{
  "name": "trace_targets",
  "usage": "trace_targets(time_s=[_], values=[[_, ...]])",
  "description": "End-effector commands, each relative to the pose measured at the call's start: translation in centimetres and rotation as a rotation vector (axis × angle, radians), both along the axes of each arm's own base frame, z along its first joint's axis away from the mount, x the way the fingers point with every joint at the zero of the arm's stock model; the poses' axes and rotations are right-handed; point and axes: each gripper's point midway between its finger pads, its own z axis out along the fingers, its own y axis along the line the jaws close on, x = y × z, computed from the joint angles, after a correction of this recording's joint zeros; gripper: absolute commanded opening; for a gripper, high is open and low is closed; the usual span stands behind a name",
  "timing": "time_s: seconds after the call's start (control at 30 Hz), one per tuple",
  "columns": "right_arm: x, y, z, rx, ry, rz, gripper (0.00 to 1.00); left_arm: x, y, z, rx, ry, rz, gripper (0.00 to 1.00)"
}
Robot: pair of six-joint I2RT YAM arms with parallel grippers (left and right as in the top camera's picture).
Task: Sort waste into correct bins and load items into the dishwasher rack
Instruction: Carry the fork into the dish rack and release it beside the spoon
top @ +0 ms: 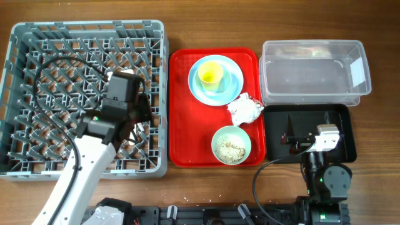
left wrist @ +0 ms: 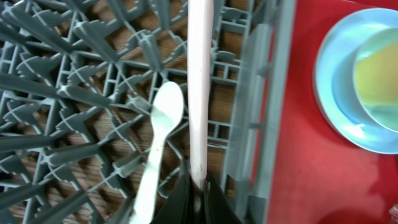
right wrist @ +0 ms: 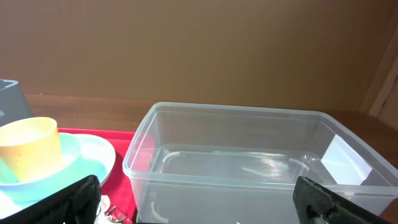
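Left wrist view puts the piece you are working on right in front of you: a long white fork [left wrist: 199,93], its handle pinched at the near end by the left gripper [left wrist: 199,196], whose jaws are closed tight on it. The head runs out of the top of the picture, so calling it the fork is a judgement, made because the white spoon [left wrist: 163,127] lies just beside it on the lattice. The fork hangs over the pegs near the right-hand wall of the dishwasher rack [top: 87,26], not yet let go.

By the look of things you are early in the job. The spoon is the only item resting in the rack, and the fork is about to join it.

Everything else waits on the red tray [top: 184,125]. The light blue plate [top: 232,84] sits at the far end with the yellow cup [top: 209,74] standing upright on it. Whether a pale blue bowl sits under that cup, you cannot tell. The paper wad [top: 245,110] lies just beside the plate, between it and the pale green bowl [top: 249,145], which holds the beige crumbs [top: 230,149].

Neither bin shows any waste. The clear tub [top: 272,69] looks bare inside. The black tray [top: 278,122] shows nothing in the part you can see, though the right arm covers some of it. The right gripper [right wrist: 196,199] hovers there with its jaws spread wide, holding nothing.
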Motion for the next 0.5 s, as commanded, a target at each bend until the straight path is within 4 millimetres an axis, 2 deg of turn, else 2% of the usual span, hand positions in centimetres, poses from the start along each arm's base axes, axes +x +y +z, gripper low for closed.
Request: trace_targets(time_s=[0.0, 0.1, 0.2, 0.27, 0.47], values=[[0.0, 0.4, 0.0, -0.013, -0.002, 0.022, 1.0, 0.3, 0.6, -1.1, 0.028, 0.041, -0.043, 0.04], [0.0, 0.4, 0.0, -0.013, -0.002, 0.022, 1.0, 0.5, 0.4, -2.3, 0.033, 0.077, -0.062, 0.04], [0.0, 0.4, 0.0, -0.013, -0.002, 0.022, 1.0, 0.4, -1.1, -3.3, -0.02, 0.118, -0.136, 0.04], [0.0, 0.4, 0.0, -0.013, -0.002, 0.022, 1.0, 0.3, -2.2, -3.5, -0.065, 0.131, -0.178, 0.04], [0.0, 0.4, 0.0, -0.013, -0.002, 0.022, 1.0, 0.5, -2.3, -3.5, -0.069, 0.122, -0.181, 0.04]])
